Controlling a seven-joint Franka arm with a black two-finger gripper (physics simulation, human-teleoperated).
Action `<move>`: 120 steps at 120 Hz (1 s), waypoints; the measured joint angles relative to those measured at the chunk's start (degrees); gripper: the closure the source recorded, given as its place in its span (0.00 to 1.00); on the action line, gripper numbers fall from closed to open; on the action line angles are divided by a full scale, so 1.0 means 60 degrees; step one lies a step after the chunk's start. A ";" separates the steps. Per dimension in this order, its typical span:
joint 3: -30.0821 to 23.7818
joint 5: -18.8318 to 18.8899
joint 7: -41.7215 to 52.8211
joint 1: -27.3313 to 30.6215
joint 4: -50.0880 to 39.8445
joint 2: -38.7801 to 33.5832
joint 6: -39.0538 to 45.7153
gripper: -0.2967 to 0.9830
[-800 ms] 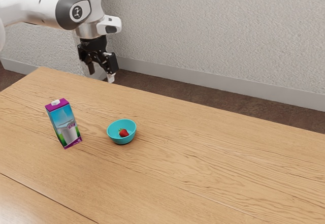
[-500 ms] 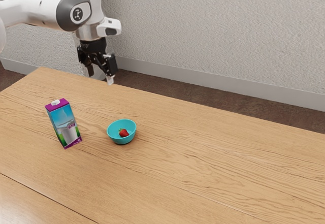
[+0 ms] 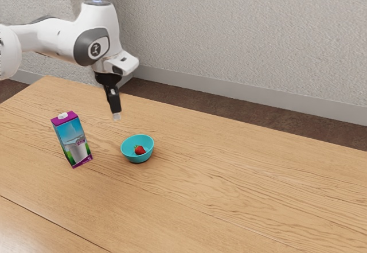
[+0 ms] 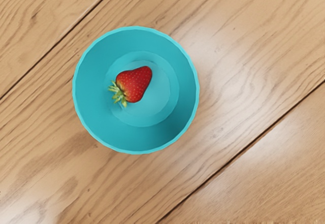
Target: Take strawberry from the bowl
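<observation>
The strawberry lies on its side in the turquoise bowl, on the bowl's floor, with its leafy end toward the milk carton's side and its red tip pointing away. The bowl stands upright on the wooden surface, nearer the corner at the exterior view's upper left than the edge's far run toward the exterior view's right. The milk carton, purple, blue and green with a white cap, stands upright near the bowl, apart from it, on the side toward the exterior view's left. The hand points down above the surface, between its far edge and the bowl, clear of both bowl and strawberry. I cannot tell how far open it is. In the wrist view, dark seams between the planks run on two sides of the bowl.
</observation>
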 joint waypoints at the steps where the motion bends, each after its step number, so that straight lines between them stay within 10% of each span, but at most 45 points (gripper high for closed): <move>1: 0.0000 0.0010 0.0076 -0.0008 -0.0007 0.0004 0.0010 0.23; 48: -0.0059 0.0069 0.3719 -0.0009 0.0096 0.1191 0.0726 0.24; 120: -0.0083 -0.0132 0.6451 0.0168 0.0968 0.3024 0.1569 0.53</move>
